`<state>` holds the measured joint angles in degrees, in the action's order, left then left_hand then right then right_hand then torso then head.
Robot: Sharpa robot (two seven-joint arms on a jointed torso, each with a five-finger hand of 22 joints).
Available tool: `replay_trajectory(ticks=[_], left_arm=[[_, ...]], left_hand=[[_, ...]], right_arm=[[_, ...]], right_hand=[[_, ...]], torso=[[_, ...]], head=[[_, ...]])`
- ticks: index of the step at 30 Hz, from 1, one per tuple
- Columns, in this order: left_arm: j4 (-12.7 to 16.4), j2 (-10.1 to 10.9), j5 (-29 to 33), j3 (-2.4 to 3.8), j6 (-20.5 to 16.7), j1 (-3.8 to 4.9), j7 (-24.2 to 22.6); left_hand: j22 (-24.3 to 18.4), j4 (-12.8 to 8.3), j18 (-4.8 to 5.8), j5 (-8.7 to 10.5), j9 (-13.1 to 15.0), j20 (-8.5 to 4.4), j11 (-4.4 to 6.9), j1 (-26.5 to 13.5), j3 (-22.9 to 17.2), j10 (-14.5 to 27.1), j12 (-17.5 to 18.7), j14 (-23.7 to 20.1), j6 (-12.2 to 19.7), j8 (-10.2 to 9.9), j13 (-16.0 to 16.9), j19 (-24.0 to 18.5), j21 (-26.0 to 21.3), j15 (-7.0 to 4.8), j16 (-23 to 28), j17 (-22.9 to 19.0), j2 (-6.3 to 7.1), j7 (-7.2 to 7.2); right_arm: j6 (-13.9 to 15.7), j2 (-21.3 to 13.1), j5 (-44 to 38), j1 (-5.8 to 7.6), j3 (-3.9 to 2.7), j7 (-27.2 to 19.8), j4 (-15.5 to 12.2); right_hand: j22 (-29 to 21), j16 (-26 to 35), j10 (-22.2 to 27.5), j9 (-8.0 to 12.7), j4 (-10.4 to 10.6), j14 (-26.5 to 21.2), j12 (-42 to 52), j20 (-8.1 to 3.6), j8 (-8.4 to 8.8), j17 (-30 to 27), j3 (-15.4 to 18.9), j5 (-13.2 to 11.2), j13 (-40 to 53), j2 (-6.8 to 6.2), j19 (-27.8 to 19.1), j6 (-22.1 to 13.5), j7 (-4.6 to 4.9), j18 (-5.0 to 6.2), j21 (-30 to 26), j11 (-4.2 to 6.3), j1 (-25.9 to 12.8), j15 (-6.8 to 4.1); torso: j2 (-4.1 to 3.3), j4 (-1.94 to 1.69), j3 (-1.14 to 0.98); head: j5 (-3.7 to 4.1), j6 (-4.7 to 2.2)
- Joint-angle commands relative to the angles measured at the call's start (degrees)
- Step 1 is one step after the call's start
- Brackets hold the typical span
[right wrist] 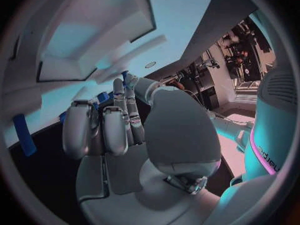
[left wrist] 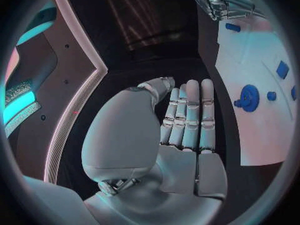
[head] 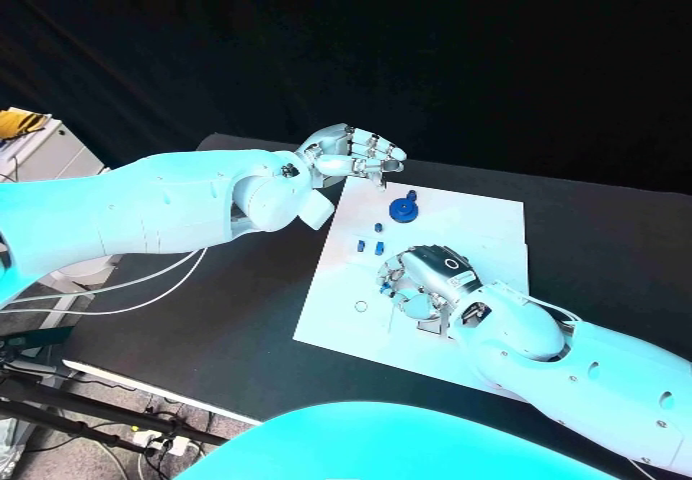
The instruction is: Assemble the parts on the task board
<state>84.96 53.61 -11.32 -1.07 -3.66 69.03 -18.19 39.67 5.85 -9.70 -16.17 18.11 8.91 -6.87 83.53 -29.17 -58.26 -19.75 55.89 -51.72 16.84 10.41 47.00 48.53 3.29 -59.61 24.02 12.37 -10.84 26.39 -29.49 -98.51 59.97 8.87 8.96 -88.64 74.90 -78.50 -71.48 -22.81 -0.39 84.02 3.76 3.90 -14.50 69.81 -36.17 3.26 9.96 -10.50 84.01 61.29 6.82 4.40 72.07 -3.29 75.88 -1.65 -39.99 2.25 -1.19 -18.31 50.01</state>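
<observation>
My left hand (head: 356, 152) hovers empty, fingers straight, past the task board (head: 476, 225). My right hand (head: 426, 283) curls above the board; its wrist view reveals a blue part (right wrist: 103, 97) at my fingertips, though whether I grip it I cannot tell.

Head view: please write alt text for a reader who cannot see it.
The right hand hovers, fingers curled, above the white task board. The left hand hovers off the board's far left corner, holding nothing. A round blue gear-like part stands on the board between them.
</observation>
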Motion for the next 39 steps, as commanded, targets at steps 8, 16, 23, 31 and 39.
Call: replay_trajectory(ticks=[8, 16, 23, 31, 39], left_arm=[[0.09, -0.04, 0.22, 0.03, 0.54, 0.04, -0.37], [0.06, 0.03, 0.22, 0.03, 0.61, 0.04, -0.24], [0.01, 0.04, 0.22, 0.03, 0.72, 0.04, -0.15], [-0.6, 0.25, 0.12, 0.03, 0.86, 0.03, -0.1], [-0.83, 0.69, 0.11, 0.0, 0.81, 0.02, -0.09]], left_hand=[[0.06, -0.36, -0.7, -0.23, -0.06, 0.02, -0.44, -0.12, 0.03, -0.03, 0.26, 0.22, -0.13, 0.06, -0.09, 0.21, 0.3, 0.03, 0.36, -0.09, -0.39, -0.2], [0.12, -0.39, -0.71, -0.24, -0.08, 0.02, -0.44, -0.14, 0.02, -0.01, 0.29, 0.21, -0.13, 0.07, -0.12, 0.14, 0.32, 0.03, 0.44, -0.08, -0.49, -0.2], [0.12, -0.39, -0.71, -0.24, -0.08, 0.02, -0.44, -0.14, 0.02, -0.01, 0.29, 0.21, -0.13, 0.07, -0.12, 0.14, 0.32, 0.03, 0.44, -0.08, -0.49, -0.2], [0.12, -0.39, -0.71, -0.24, -0.08, 0.02, -0.44, -0.14, 0.02, -0.01, 0.29, 0.21, -0.13, 0.07, -0.12, 0.14, 0.32, 0.03, 0.44, -0.08, -0.49, -0.2], [0.12, -0.39, -0.71, -0.24, -0.08, 0.02, -0.44, -0.14, 0.02, -0.01, 0.29, 0.21, -0.13, 0.07, -0.12, 0.14, 0.32, 0.03, 0.44, -0.08, -0.49, -0.2]], right_arm=[[-6.38, 0.22, -0.83, -0.2, 0.24, 0.92, 0.44], [-4.17, -0.08, -0.84, -0.2, 0.26, 0.82, 0.26], [-0.98, -0.64, -0.84, -0.2, 0.26, 0.69, -0.34], [2.6, -3.65, 0.4, 0.1, -0.02, 0.57, -3.82], [2.08, -10.2, 4.08, 2.82, -1.33, 1.91, -9.56]], right_hand=[[4.3, 1.59, 4.09, 0.02, 0.38, 1.03, -0.15, 0.97, 0.85, -3.04, 0.5, 0.07, -1.16, -1.55, 0.17, -0.95, 0.4, -0.19, -4.22, -1.03, -1.65, 1.15], [3.97, 1.8, 5.6, 0.05, 0.44, 0.79, -0.15, 1.24, 1.16, -3.44, 0.73, 0.08, -1.45, -2.22, -0.09, -1.3, 0.59, -0.05, -5.01, -1.35, -1.8, 1.42], [0.97, 4.76, 11.16, 0.7, 0.86, -1.95, 0.55, 2.23, 3.34, -8.7, 2.54, 0.08, -2.24, -3.0, -2.56, -4.17, 0.41, 1.07, -11.72, -2.51, -1.37, 2.58], [-0.6, 5.54, 15.17, 1.31, 2.14, -4.15, 3.38, 3.07, 5.54, -11.83, 7.92, 0.21, -2.44, -2.86, -4.03, -6.25, -0.52, 1.73, -15.56, -3.18, 0.6, 3.19], [-0.16, 4.92, 14.85, 1.5, 2.98, -3.91, 5.39, 3.0, 6.04, -11.58, 9.06, 0.19, -2.2, -2.5, -3.59, -6.32, -0.26, 1.6, -14.72, -2.93, 1.3, 3.0]], torso=[[0.01, -0.07, 0.03], [0.0, 0.01, -0.03], [0.03, 0.02, -0.04], [0.12, 0.09, -0.01], [0.25, 0.22, 0.02]], head=[[0.24, -0.01], [0.21, -0.01], [0.3, -0.01], [0.79, -0.4], [1.53, -1.29]])
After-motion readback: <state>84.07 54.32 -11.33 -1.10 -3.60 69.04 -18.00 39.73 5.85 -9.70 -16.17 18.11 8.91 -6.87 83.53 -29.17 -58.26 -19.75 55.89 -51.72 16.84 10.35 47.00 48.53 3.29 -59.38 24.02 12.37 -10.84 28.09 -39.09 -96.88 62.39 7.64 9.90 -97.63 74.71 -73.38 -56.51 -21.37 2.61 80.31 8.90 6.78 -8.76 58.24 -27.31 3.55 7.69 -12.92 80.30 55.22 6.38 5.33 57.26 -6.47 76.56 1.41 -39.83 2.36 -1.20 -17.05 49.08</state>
